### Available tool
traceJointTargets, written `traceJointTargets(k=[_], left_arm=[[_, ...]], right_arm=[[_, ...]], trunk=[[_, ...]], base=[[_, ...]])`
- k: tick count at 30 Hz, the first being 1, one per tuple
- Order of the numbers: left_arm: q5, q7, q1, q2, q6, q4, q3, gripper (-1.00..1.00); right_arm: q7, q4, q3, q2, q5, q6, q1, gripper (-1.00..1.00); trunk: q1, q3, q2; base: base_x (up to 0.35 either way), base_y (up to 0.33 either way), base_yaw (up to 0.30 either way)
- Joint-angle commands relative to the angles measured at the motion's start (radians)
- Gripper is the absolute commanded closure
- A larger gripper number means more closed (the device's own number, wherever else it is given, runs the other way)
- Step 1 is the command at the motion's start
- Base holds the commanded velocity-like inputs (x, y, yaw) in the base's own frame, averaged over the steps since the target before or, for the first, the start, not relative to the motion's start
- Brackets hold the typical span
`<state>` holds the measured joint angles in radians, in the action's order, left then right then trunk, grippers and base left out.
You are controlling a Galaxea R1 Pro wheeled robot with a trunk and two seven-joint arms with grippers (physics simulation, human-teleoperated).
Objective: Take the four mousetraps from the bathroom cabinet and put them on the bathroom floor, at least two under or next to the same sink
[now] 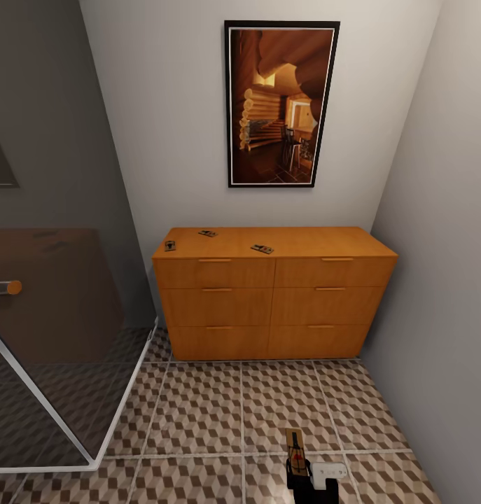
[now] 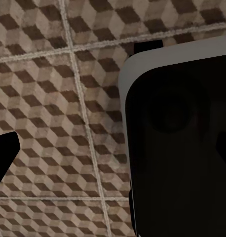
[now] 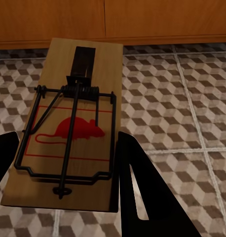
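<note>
Mousetrap [image 3: 68, 128], a tan board with wire spring and red mouse mark, is clamped between the dark fingers [image 3: 142, 197] of the right gripper [image 1: 300, 470], above the bathroom floor [image 1: 219, 413] in front of the cabinet [image 1: 275, 294]. Three more mousetraps [image 1: 262, 248] lie on the cabinet top, below a framed picture [image 1: 281, 103]. Whether the left gripper [image 2: 63, 163] is spread or closed cannot be told. A glass panel [image 1: 58, 336] stands left of the cabinet.

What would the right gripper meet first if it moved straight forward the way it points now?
Probably the bottom drawers of the cabinet. The right gripper holds a mousetrap over the tiled floor; depth is unclear.
</note>
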<state>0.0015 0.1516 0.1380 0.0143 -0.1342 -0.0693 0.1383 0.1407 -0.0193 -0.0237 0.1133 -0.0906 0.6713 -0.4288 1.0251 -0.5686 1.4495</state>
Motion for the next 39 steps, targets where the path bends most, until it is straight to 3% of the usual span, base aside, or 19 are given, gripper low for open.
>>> traceJointTargets(k=[1,39], left_arm=[[0.000,0.003,0.002,0.000,-0.007,-0.004,0.007,-1.00],[0.000,0.003,0.002,0.000,-0.007,-0.004,0.007,-1.00]], right_arm=[[0.005,0.001,-0.002,0.000,-0.008,0.002,-0.001,1.00],[0.004,0.001,-0.002,0.000,-0.008,0.002,-0.001,1.00]], trunk=[[0.000,-0.001,0.001],[0.000,-0.001,0.001]], base=[[0.000,0.000,0.000],[0.000,0.000,0.000]])
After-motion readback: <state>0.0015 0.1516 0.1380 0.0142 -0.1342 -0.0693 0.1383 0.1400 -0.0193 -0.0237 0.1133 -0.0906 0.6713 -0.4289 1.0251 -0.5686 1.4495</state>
